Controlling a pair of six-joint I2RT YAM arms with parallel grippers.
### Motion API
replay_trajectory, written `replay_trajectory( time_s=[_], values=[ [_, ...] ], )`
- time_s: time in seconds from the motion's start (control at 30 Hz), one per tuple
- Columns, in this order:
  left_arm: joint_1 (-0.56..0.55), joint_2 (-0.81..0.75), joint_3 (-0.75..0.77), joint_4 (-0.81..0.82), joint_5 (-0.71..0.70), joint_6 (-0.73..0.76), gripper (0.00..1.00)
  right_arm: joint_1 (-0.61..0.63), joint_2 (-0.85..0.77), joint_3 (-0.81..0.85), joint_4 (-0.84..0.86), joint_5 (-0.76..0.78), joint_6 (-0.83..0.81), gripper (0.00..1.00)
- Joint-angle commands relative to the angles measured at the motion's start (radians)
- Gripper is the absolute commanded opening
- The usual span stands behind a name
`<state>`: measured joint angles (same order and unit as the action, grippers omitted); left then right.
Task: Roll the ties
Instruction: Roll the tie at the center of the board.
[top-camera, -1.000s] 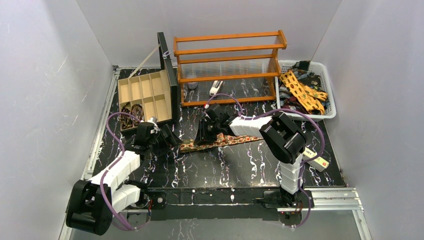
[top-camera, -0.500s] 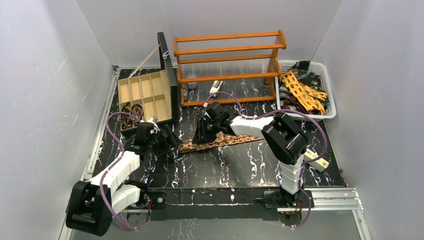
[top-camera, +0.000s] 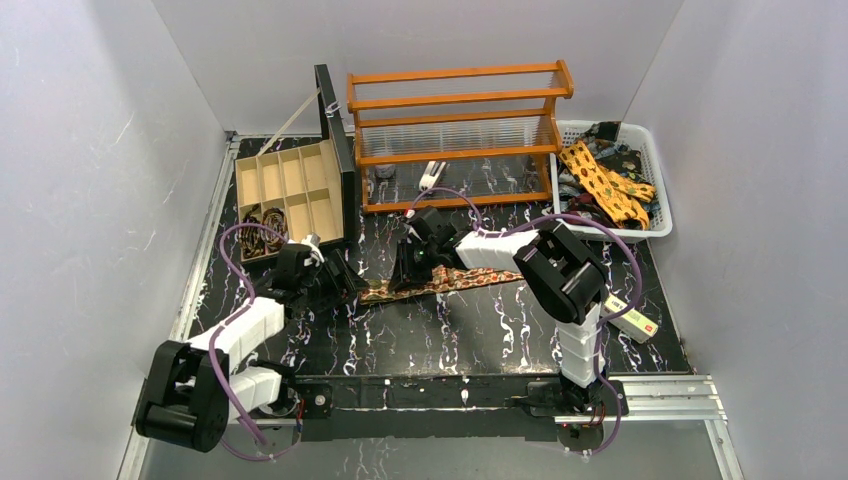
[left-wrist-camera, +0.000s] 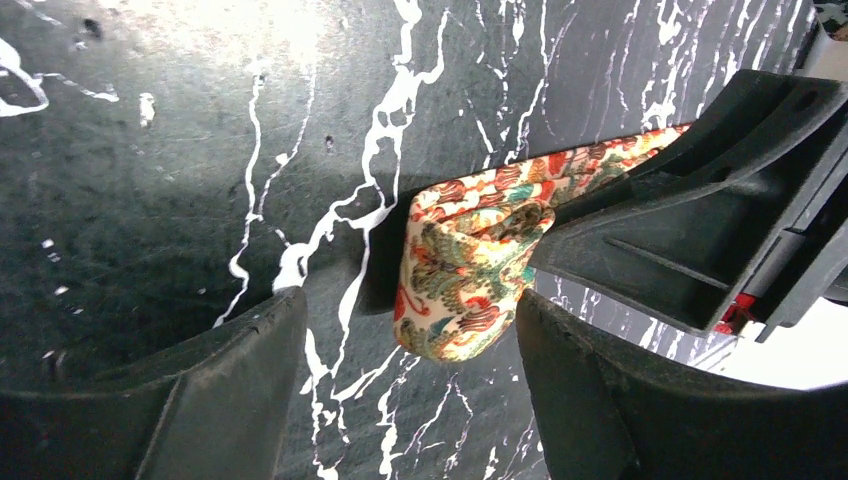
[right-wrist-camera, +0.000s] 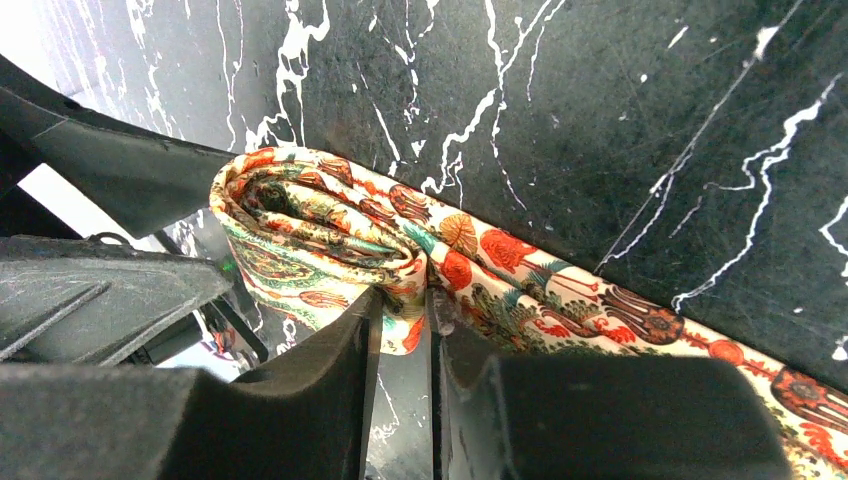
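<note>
A cream tie (top-camera: 470, 277) with red and green motifs lies flat across the middle of the table. Its left end is folded into a small roll (right-wrist-camera: 320, 225), which also shows in the left wrist view (left-wrist-camera: 465, 265). My right gripper (right-wrist-camera: 400, 320) is shut on the roll's edge and stands over it in the top view (top-camera: 405, 272). My left gripper (left-wrist-camera: 405, 330) is open, with one jaw on each side of the roll and the right jaw close against it. In the top view the left gripper (top-camera: 345, 283) is just left of the tie's end.
An open wooden compartment box (top-camera: 290, 185) at the back left holds coiled ties (top-camera: 262, 228). An orange rack (top-camera: 455, 125) stands at the back. A white basket (top-camera: 650, 228) at the right holds more ties (top-camera: 600, 180). A small white-and-red box (top-camera: 632, 318) lies near the right arm.
The left arm's forearm has swung a little toward the back. Both grippers stay at the tie's rolled end, and the right gripper has closed slightly further.
</note>
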<state>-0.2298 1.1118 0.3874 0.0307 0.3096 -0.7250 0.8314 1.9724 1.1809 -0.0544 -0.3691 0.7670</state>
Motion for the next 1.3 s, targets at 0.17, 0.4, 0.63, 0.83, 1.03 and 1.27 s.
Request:
replay_trajectory(
  time_s=[0.17, 0.4, 0.63, 0.83, 1.03, 1.27],
  values=[
    [0.008, 0.075, -0.036, 0.136, 0.085, 0.019, 0.71, -0.017, 0.04, 0.032, -0.049, -0.003, -0.037, 0.31],
    [0.007, 0.103, -0.091, 0.245, 0.1, -0.011, 0.62, -0.034, 0.052, 0.035, -0.056, -0.042, -0.037, 0.32],
    [0.009, 0.065, -0.142, 0.285, 0.117, -0.006, 0.59, -0.038, 0.06, 0.039, -0.051, -0.066, -0.023, 0.32],
    [0.007, 0.068, -0.184, 0.334, 0.14, -0.021, 0.59, -0.042, 0.069, 0.044, -0.058, -0.074, -0.016, 0.32],
    [0.008, 0.126, -0.173, 0.386, 0.159, -0.031, 0.52, -0.043, 0.081, 0.057, -0.071, -0.08, -0.015, 0.33],
    [0.007, 0.189, -0.149, 0.424, 0.193, -0.021, 0.47, -0.044, 0.1, 0.07, -0.07, -0.106, -0.008, 0.33]
  ],
)
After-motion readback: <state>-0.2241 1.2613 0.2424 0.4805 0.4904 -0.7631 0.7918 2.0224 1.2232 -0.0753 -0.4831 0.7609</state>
